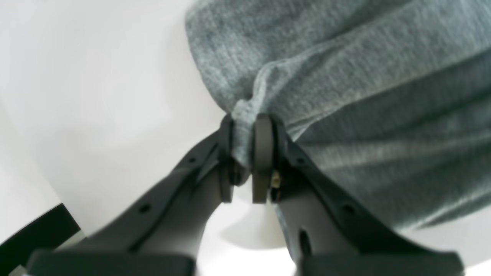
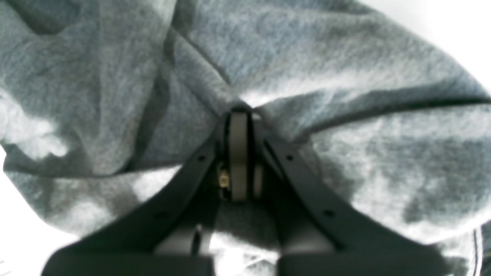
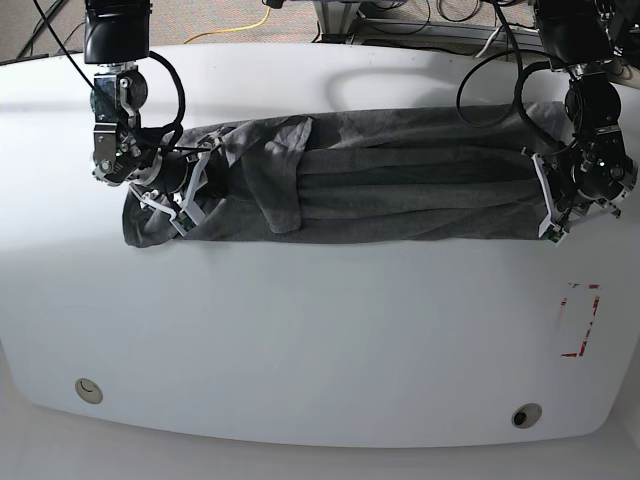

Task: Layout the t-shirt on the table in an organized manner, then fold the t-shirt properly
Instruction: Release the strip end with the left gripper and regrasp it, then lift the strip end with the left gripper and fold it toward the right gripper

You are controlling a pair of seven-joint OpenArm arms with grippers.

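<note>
The t-shirt (image 3: 400, 195) lies on the white desk (image 3: 330, 330), in a long band across its far part in the base view, well apart from the red-tape mark (image 3: 580, 320). Its long axis runs left to right, between the two arms. Ridges follow that axis; a loose flap falls across them nearer the right arm. Which way the collar points cannot be determined.

Left jaws (image 1: 251, 153): closed on a bunched edge of the cloth, at the band's end on the left arm's side. From there the garment extends toward the right arm. Right jaws (image 2: 243, 153): positioned in the folds near the opposite end; the fingers stand close together, but whether cloth is pinched between them cannot be confirmed. Each end is nearest its own arm.

Assessment: laying out appears to be in hand, with proper folding outstanding. The next move probably calls for shifting one gripper slightly outward along the cloth's long axis. Risk: an unconfirmed right hold could slip and skew the garment.
</note>
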